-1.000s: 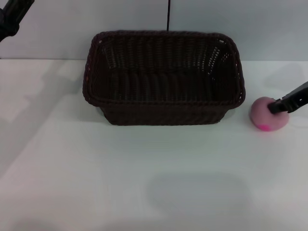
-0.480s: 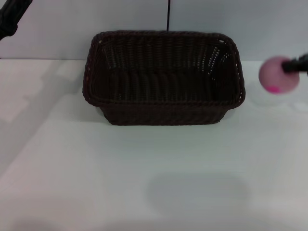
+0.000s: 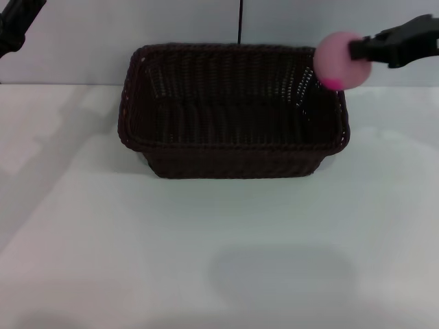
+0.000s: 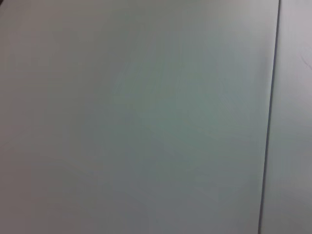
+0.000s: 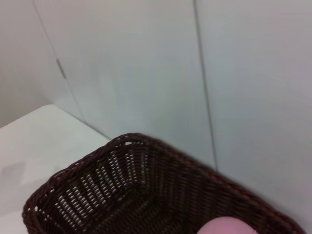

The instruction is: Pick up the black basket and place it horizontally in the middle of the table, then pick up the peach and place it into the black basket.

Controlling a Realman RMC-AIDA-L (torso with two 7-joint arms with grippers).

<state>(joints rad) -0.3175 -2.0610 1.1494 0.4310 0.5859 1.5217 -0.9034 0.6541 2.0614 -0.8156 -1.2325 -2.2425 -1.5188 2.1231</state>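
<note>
The black basket point(image 3: 233, 110) stands lengthwise across the middle of the white table point(image 3: 206, 260), open side up and empty. My right gripper point(image 3: 357, 49) is shut on the peach point(image 3: 337, 60) and holds it in the air over the basket's far right corner. In the right wrist view the basket point(image 5: 141, 195) lies below and the top of the peach point(image 5: 226, 226) shows at the picture's edge. My left arm point(image 3: 17, 24) is parked high at the far left; its fingers do not show.
A grey wall with a dark vertical seam point(image 3: 240, 20) runs right behind the basket. The left wrist view shows only this wall point(image 4: 146, 117). Bare tabletop lies in front of and on both sides of the basket.
My right gripper has lifted the peach off the table at the basket's right and carried it up and left, to above the basket's far right corner.
</note>
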